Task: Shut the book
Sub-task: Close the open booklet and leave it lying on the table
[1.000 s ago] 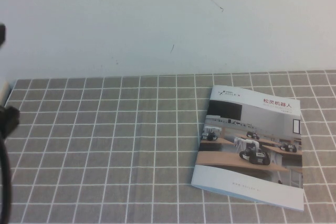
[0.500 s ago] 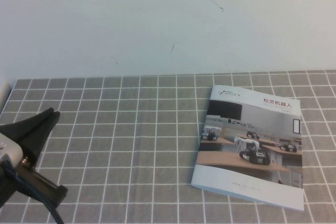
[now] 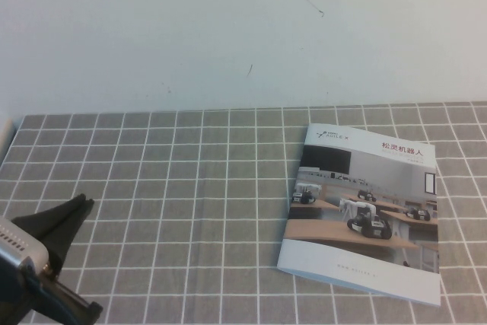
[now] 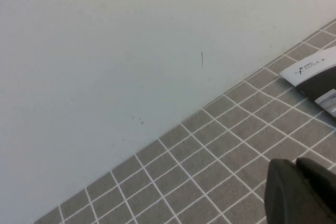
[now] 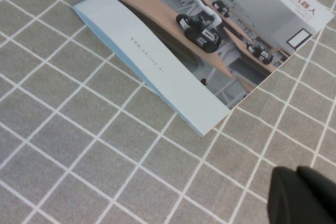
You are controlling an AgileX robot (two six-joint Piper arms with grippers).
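A closed booklet (image 3: 361,215) lies flat on the right half of the grey checked cloth, its cover showing a room photo and red characters. It also fills the upper part of the right wrist view (image 5: 210,30), and one corner of the booklet (image 4: 315,74) shows in the left wrist view. My left gripper (image 3: 80,203) hovers at the near left corner, far from the booklet, shut with nothing in it; in its own view the left gripper (image 4: 296,163) points along the cloth. My right gripper (image 5: 300,171) is shut and empty, over bare cloth just off the booklet's corner; it is outside the high view.
The grey cloth with white grid lines (image 3: 190,188) covers the table up to a pale wall (image 3: 228,28) at the back.
The left arm swung into the high view from the left edge, then drew back toward the near left corner. The booklet has not moved.
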